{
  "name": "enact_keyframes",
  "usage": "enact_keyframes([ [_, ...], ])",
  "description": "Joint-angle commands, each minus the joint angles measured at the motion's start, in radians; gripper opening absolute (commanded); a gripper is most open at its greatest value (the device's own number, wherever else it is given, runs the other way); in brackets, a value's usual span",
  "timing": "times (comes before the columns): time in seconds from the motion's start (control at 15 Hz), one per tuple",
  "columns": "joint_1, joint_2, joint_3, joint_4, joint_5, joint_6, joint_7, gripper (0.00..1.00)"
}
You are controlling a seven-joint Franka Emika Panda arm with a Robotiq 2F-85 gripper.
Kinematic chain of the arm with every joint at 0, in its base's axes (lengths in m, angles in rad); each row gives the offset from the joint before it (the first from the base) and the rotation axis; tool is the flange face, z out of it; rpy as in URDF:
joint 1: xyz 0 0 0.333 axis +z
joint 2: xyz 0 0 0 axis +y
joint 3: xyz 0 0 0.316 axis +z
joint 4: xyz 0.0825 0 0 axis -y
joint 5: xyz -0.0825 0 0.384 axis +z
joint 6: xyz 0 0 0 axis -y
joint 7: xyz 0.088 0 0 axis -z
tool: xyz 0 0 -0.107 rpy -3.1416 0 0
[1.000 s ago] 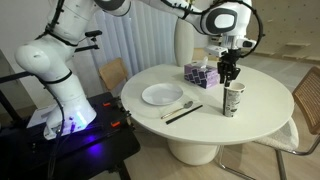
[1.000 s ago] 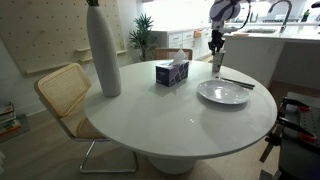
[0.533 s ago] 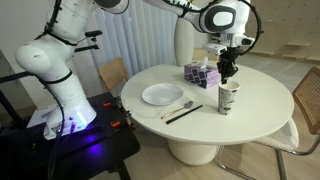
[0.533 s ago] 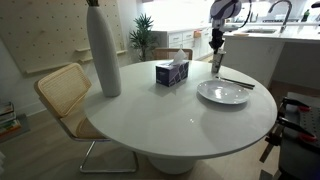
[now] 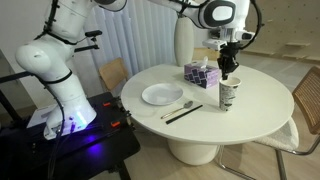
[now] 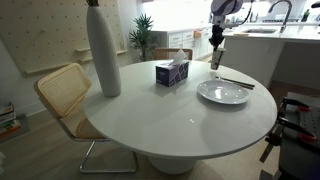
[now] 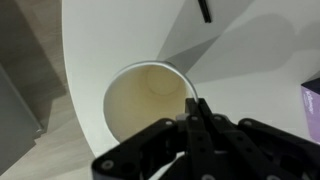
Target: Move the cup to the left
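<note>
Cup [image 7: 140, 100] directly beneath the jaws, upright, pale inside, mouth open to the wrist view. Jaws drawn narrow and pinched on the cup's rim, on the side facing the tissue box [image 7: 312, 100], with one finger [image 7: 200, 125] lying across the rim. The base hangs just clear of the round white bench. Closest by, a purple tissue box, near but not touching in both exterior views. Next out, a spoon [image 5: 178, 105] and a dark stick [image 5: 186, 113] lying side by side between cup and white plate [image 5: 161, 95]. Farther back, a tall white vase [image 5: 183, 40] behind the tissue box. Beyond the bench edge, a wicker chair [image 6: 65, 95].
</note>
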Motion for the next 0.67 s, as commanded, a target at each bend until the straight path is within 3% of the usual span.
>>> enact_keyframes([
  [0.0,0.044,-0.17,-0.011,-0.121,-0.025,0.012,0.027,0.01],
  [0.6,0.186,-0.498,0.019,-0.28,-0.175,-0.069,0.009,0.01],
])
